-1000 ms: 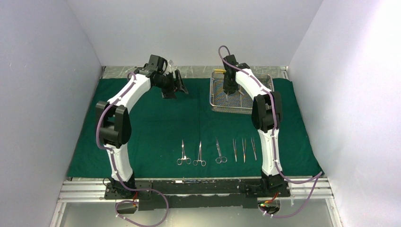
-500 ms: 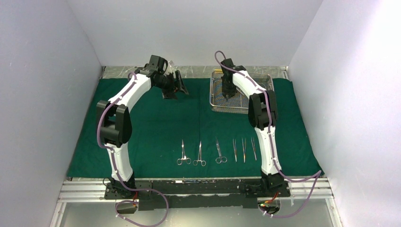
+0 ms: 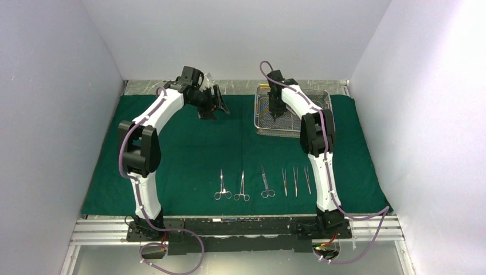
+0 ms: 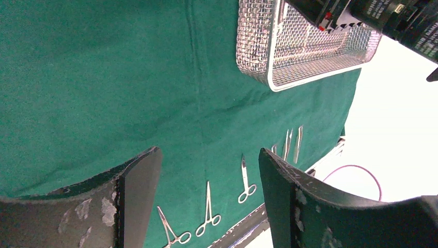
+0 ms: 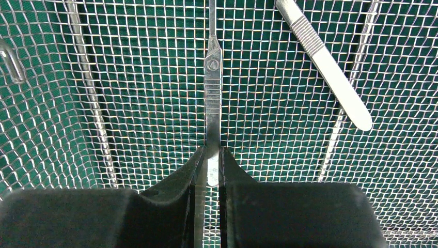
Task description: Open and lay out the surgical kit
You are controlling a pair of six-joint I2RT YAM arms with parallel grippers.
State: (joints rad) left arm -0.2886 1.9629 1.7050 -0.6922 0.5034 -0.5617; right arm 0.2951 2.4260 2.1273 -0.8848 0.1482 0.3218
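The dark green cloth (image 3: 183, 149) lies spread on the table. The wire-mesh tray (image 3: 321, 98) stands at the back right and also shows in the left wrist view (image 4: 258, 46). My right gripper (image 5: 209, 155) reaches down into the tray and is shut on the end of a scalpel handle (image 5: 212, 77). A second scalpel handle (image 5: 325, 62) lies beside it on the mesh. Two ring-handled clamps (image 3: 241, 188), a pair of scissors and three tweezers (image 3: 296, 181) lie in a row near the front. My left gripper (image 4: 206, 170) is open and empty above the cloth at the back left (image 3: 213, 103).
A metal rail (image 3: 229, 226) with the arm bases runs along the near edge. White walls close in the left, right and back. A bare strip of table (image 3: 240, 83) shows behind the cloth.
My right gripper has shifted slightly down inside the tray over the last second. My left arm has barely moved.
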